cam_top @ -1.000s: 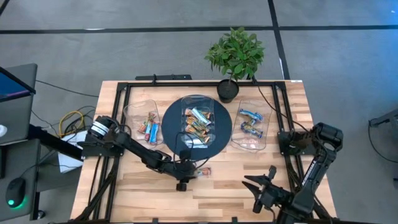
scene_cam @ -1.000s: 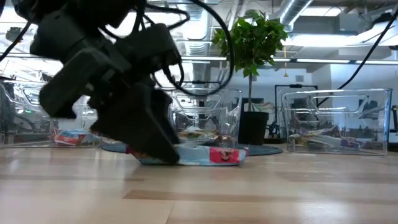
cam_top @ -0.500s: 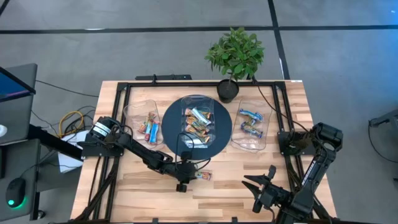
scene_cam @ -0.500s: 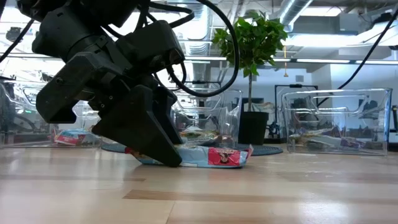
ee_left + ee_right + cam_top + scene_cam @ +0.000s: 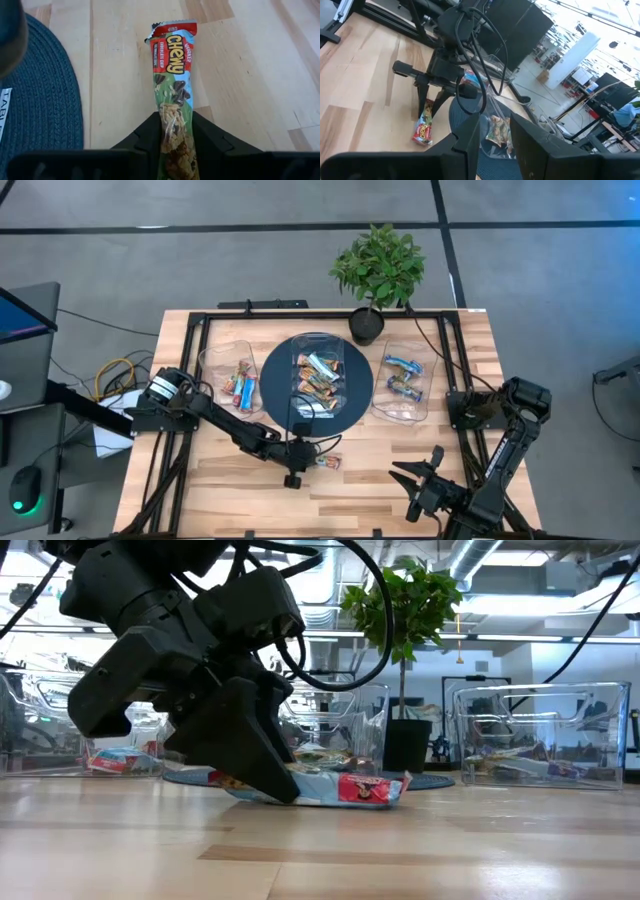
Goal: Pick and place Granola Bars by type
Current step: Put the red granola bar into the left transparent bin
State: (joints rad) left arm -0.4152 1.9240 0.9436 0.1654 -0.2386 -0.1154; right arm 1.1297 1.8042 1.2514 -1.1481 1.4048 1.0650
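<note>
Left wrist view: my left gripper (image 5: 175, 131) was pinched shut on the granola bar's (image 5: 173, 75) middle beside the blue mat (image 5: 45, 95); light, crinkly, slippery, so I held gently.

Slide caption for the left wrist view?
Left gripper jaws shut on a Chewy granola bar lying on the wooden table.

Grey concrete floor (image 5: 250, 250) crossed by dark lines surrounds the wooden counter (image 5: 380, 480); exposed ceiling ducts (image 5: 500, 565) hang over a bright open room.
</note>
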